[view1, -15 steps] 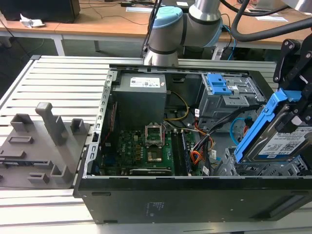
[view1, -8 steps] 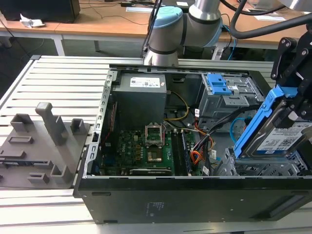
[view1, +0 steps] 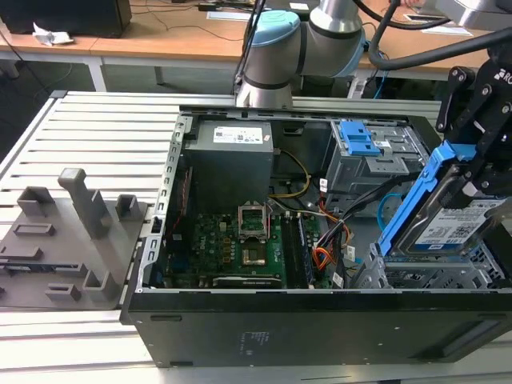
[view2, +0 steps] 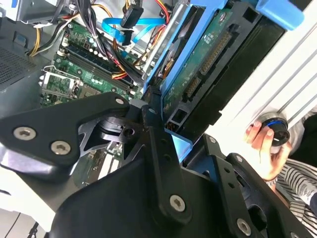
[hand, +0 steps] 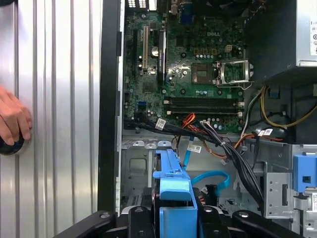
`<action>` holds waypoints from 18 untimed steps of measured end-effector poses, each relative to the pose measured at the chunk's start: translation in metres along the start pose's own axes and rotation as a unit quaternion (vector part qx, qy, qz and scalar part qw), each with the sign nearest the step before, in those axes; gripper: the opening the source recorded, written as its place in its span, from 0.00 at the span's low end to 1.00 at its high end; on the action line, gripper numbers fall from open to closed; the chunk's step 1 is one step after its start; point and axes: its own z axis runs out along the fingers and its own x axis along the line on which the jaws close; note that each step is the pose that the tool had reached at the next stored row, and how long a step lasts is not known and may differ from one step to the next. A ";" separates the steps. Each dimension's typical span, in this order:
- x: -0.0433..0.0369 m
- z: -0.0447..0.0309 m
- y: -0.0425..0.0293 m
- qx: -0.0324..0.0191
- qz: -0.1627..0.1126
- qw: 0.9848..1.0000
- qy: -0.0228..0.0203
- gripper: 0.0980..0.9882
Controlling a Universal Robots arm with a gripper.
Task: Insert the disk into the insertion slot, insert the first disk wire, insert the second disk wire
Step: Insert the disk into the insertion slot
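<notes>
Closed pincer gripping the disk, tilted over the insertion slot
From the exterior view's left: grey fixture on the slatted table, open computer case, first disk wire coiled orange-red beside the green motherboard, second disk wire looping light blue near the perforated cage; above that cage the blue-framed drive leaning, lower end near the cage's rim, not yet seated, upper end in the pincer's grip
</notes>
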 end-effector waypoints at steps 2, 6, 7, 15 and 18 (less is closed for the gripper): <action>-0.0001 0.0056 0.0003 0.000 0.000 1.000 0.002 0.30; -0.0001 0.0112 0.0005 0.000 0.000 1.000 0.001 0.30; 0.0000 0.0112 0.0013 0.000 0.000 1.000 0.001 0.30; -0.0001 0.0198 0.0021 0.000 0.000 1.000 0.002 0.30; -0.0001 0.0201 0.0021 0.000 0.000 1.000 0.002 0.30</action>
